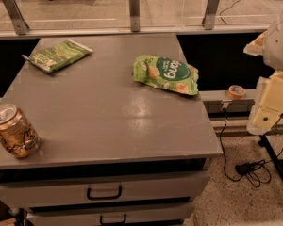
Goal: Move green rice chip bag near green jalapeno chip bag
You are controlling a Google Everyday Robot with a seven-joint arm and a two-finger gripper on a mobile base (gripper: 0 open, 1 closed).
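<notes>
Two bags are seen left of the gripper (269,105) beside the table (108,126), its jaws open: green rice chip bag (166,74) nearer, green jalapeno chip bag (57,55) farther.

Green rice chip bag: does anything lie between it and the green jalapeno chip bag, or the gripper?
One thing does. The green rice chip bag and green jalapeno chip bag lie apart on the table, the can well off that line at front left. The gripper is off the table's right side, an orange tape roll between.
</notes>
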